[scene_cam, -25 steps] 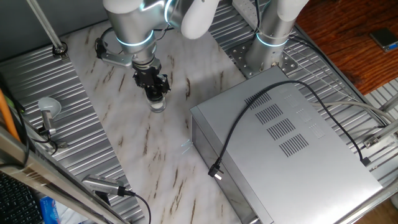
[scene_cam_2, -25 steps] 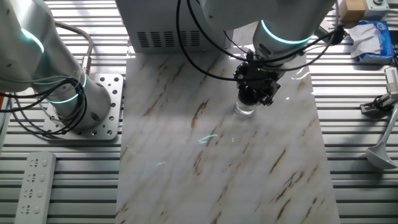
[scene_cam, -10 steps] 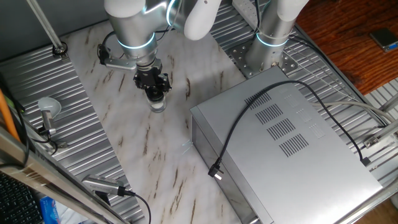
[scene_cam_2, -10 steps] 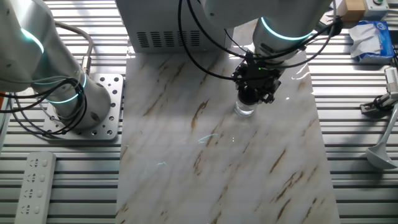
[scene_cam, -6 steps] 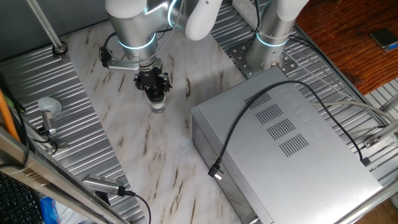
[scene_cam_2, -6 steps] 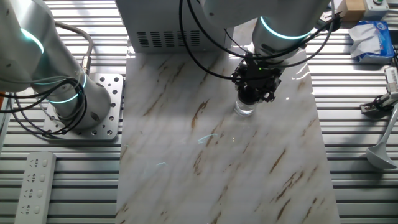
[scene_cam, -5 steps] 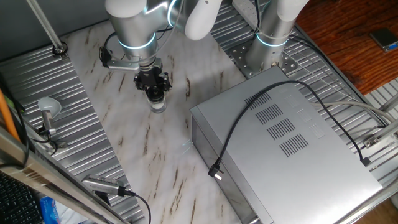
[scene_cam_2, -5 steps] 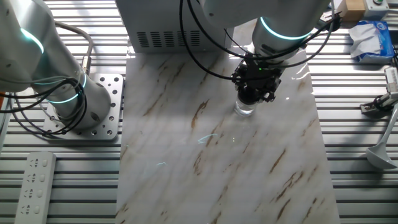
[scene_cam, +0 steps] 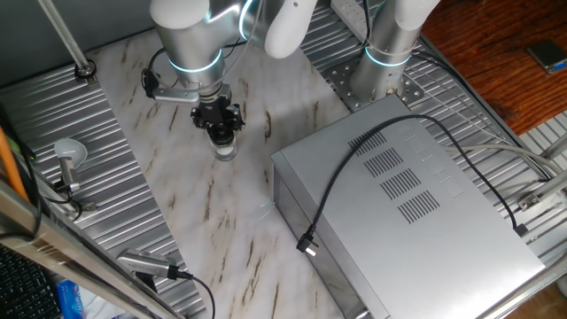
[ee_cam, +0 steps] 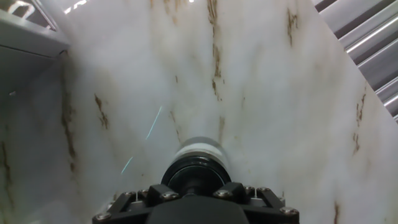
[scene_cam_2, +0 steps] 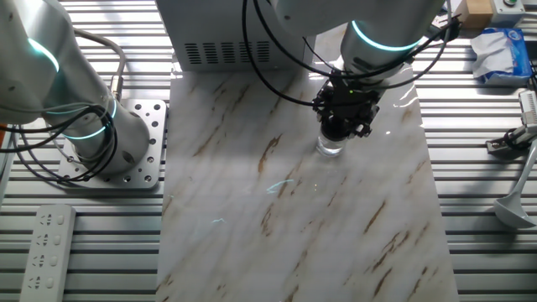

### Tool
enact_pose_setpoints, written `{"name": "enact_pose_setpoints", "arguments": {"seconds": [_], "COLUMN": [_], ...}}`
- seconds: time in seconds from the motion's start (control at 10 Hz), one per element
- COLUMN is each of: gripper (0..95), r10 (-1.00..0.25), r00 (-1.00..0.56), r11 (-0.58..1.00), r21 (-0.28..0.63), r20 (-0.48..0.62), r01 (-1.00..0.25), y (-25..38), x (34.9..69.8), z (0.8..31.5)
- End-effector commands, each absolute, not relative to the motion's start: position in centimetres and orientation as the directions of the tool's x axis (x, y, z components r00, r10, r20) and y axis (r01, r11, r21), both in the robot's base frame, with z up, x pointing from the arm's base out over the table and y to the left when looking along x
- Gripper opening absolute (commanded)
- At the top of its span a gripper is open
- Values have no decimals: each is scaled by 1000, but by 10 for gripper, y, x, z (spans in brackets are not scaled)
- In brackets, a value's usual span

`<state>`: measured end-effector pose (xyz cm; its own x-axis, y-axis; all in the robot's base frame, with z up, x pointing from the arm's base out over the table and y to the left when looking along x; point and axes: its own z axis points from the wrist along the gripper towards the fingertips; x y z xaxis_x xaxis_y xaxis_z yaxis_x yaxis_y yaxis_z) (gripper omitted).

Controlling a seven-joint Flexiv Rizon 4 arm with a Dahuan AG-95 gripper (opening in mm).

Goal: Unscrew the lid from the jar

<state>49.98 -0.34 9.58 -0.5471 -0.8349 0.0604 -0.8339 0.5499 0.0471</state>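
**Tool seated on lid, jar axis vertical**

The marble tabletop point(scene_cam: 177, 213) carries the jar point(scene_cam_2: 330, 148), upright, left of the grey metal box point(scene_cam: 407, 204). The tool point(scene_cam_2: 340, 130) stands directly above the jar, its axis in line with the jar's. The fingers are clamped on the dark lid point(ee_cam: 196, 176). Judgement: unscrewing calls for rotation about this vertical axis.

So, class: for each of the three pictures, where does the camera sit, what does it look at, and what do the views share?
One fixed view: high, beside the grey metal box, looking down at the claw on the jar; the arm shows.
The other fixed view: high on the opposite side, box behind, same claw and jar.
Hand view: on the hand, looking along the claw at the lid.
All share the marble table.
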Motion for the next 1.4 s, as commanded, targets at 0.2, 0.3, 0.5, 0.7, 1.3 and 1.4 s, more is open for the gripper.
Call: {"name": "enact_pose_setpoints", "arguments": {"seconds": [0.2,0.3,0.5,0.7,1.3,1.4], "gripper": [0,0,0,0,0,0], "r10": [-836,-838,-840,-840,-841,-846], "r00": [-542,-539,-535,-534,-530,-522], "r11": [546,543,540,540,537,529], "r21": [43,44,42,49,50,45], "r20": [80,86,91,99,109,109], "r01": [-836,-838,-840,-840,-842,-848], "y": [-3,-3,-3,-3,-3,-3], "x": [499,499,499,499,499,499], "z": [85,85,85,85,85,85]}}
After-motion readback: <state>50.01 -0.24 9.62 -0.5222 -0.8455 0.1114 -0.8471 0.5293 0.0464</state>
